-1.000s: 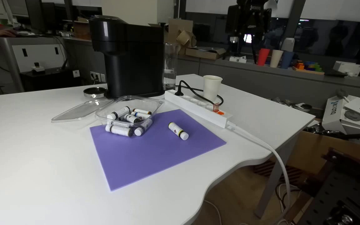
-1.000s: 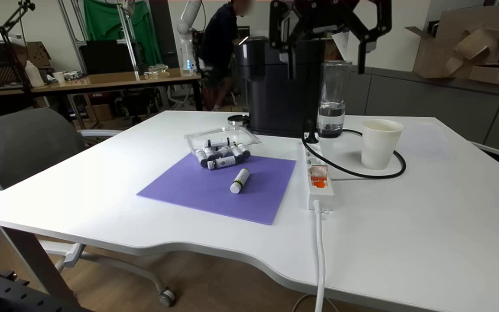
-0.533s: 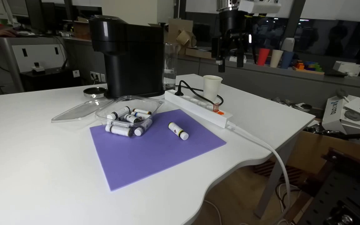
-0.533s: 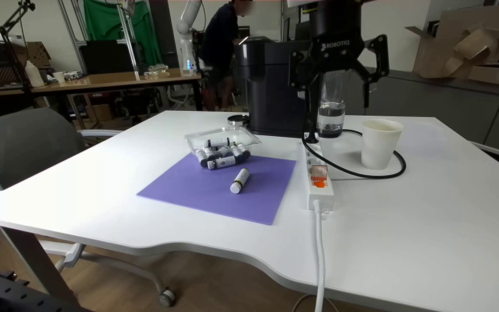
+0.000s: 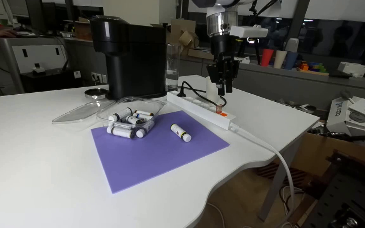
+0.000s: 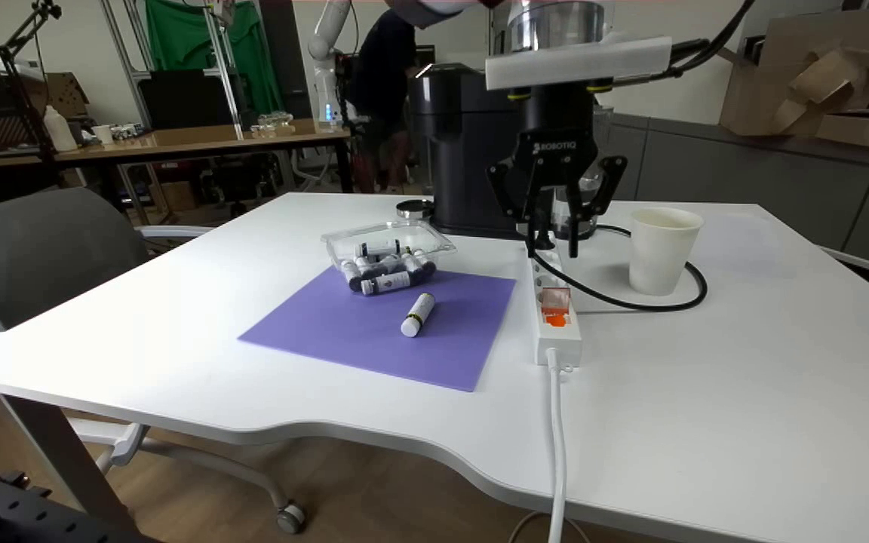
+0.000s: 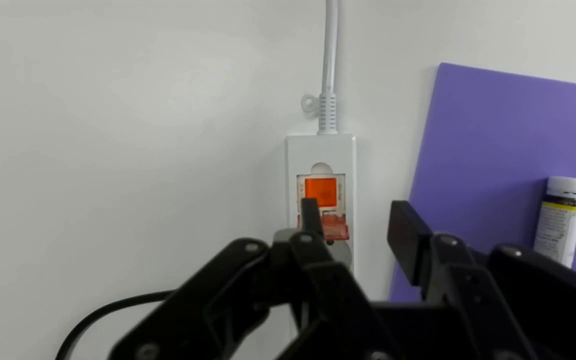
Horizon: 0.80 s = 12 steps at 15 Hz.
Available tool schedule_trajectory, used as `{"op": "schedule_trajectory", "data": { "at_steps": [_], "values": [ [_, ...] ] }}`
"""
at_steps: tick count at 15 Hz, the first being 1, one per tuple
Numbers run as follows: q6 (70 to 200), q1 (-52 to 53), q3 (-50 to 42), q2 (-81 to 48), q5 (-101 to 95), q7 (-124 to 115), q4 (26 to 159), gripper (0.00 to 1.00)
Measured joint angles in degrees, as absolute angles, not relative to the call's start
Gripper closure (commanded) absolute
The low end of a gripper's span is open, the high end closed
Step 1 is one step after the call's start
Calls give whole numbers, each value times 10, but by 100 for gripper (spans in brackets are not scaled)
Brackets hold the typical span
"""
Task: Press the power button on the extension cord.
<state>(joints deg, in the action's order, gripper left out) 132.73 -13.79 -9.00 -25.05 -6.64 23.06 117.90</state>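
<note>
Power button, a small squarish red-orange plastic rocker: sits face up on the long, narrow white plastic power strip, at the end where the thick white cable leaves. A see-through reddish plastic flap stands raised just beside it, on the socket side.

Claw: the black two-fingered gripper points down above the power strip, fingers partly spread, nothing between them. In the wrist view a fingertip overlaps one corner of the power button, but both exterior views show the tips hanging clear above it. No contact.

Step in hand, my judgement: approach and lining-up; the press is not yet done. Next move calls for bringing the fingers together into one blunt tip, shifting toward the cable end, then a short straight push down. Risk: the flap could get knocked on the way.

Orientation: the long axis runs from beside the tall black coffee machine toward the wavy edge of the white table. The switch end faces that edge; a black plug occupies the far end. In the wrist view the axis stands nearly upright, cable end at top.
</note>
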Motion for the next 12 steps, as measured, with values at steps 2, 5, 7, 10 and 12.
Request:
{"op": "schedule_trajectory", "data": {
  "at_steps": [2, 5, 7, 10, 12],
  "values": [
    [1327, -140, -85, -262, -67, 241, 1179, 99],
    [1330, -140, -83, -272, -69, 249, 1179, 99],
    [1332, -141, -83, -273, -70, 249, 1180, 99],
    [1333, -141, -83, -273, -71, 249, 1180, 100],
    [1333, -141, -82, -273, -70, 249, 1180, 100]
  ]
}}
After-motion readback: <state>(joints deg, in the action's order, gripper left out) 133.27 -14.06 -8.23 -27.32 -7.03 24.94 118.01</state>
